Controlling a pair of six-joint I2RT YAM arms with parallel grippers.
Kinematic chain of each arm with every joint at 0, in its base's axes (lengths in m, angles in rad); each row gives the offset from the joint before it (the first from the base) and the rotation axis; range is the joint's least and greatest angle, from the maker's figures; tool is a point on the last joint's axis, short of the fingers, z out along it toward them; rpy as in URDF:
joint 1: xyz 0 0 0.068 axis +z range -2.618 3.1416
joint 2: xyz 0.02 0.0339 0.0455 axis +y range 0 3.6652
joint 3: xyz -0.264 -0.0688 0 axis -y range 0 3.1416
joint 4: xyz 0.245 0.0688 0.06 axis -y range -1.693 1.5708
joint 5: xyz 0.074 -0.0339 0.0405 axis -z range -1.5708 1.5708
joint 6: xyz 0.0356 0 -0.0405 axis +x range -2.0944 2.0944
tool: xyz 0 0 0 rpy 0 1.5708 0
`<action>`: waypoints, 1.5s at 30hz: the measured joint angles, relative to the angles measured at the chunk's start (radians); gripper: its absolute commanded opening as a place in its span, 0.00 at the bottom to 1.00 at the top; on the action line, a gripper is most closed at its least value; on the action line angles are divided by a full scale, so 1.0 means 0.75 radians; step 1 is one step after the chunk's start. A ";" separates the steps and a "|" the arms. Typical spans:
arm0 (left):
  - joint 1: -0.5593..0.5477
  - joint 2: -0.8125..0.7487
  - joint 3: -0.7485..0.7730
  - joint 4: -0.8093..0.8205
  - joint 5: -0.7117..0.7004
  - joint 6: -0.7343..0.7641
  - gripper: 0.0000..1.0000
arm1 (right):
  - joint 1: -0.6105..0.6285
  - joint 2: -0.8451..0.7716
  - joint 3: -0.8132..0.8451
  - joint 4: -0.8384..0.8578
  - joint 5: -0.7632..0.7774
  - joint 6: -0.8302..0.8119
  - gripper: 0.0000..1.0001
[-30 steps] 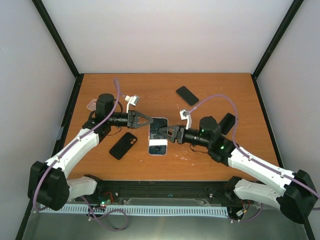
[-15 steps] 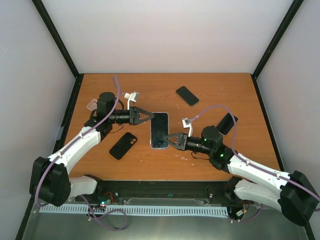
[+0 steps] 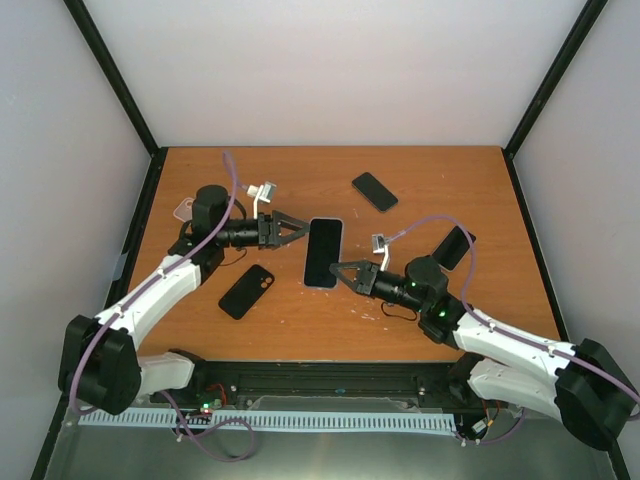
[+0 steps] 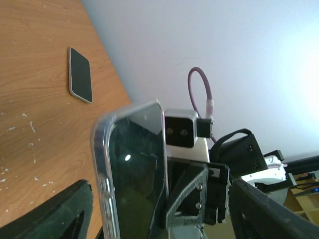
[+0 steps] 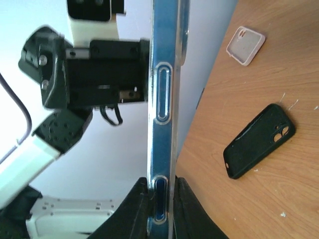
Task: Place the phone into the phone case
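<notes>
- I'm looking at the dark-screened phone (image 3: 323,252) in the middle of the brown wooden bench (image 3: 300,180), caught between my two arms. It looks raised off the surface.
- A clear transparent phone case (image 4: 102,164) is wrapped round its edge. The left wrist view shows the glossy rim running along the side and over the corner.
- The right hand (image 3: 338,270) comes in from the near right and has the phone's near end. In its own camera both fingers (image 5: 137,204) are pinched tight on the thin edge, one on each face.
- The left hand (image 3: 300,228) comes in from the left, level with the phone's far end. Its fingers (image 4: 55,214) are spread wide either side of the phone, and I can't see them touching it.
- A black rubbery phone case (image 3: 246,290) with a camera cut-out lies flat on the bench to the near left, well apart from the phone.
- A pale pink case (image 3: 183,209) sits at the far left edge, partly behind my left arm.
- A second dark phone (image 3: 374,191) lies flat at the far side, right of centre.
- A black flat slab (image 3: 455,246) lies to the right, just beyond my right arm. Phone or case, I can't tell.
</notes>
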 measured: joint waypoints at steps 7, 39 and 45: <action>0.000 -0.053 -0.156 0.074 0.010 -0.074 0.80 | -0.008 0.079 0.019 0.089 0.121 0.098 0.03; 0.001 -0.044 -0.220 0.007 -0.042 -0.110 0.65 | -0.018 0.306 0.183 0.135 0.206 0.170 0.03; 0.001 -0.039 -0.118 -0.255 -0.256 0.055 0.99 | -0.082 0.264 0.197 -0.061 0.189 0.055 0.03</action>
